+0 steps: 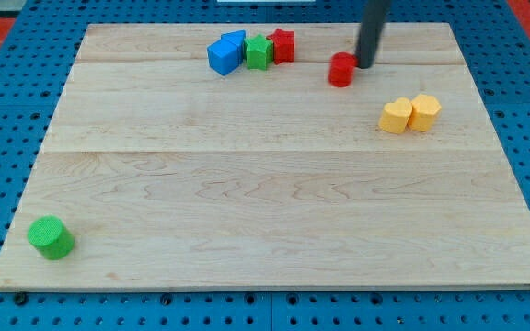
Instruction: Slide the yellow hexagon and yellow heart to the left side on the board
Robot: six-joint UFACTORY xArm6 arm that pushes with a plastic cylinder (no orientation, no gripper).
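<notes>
Bright, even light fills the board point(265, 184). Shadows are small and soft. Everything looks a little blurry.

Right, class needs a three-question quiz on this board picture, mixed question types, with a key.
1. True or false: the two yellow blocks touch each other.
2. Which block is nearest my tip? A) green cylinder B) red cylinder C) blue block
3. Fill in: the yellow blocks lie on the view's ____ side of the board.

Key: 1 true; 2 B; 3 right.
</notes>
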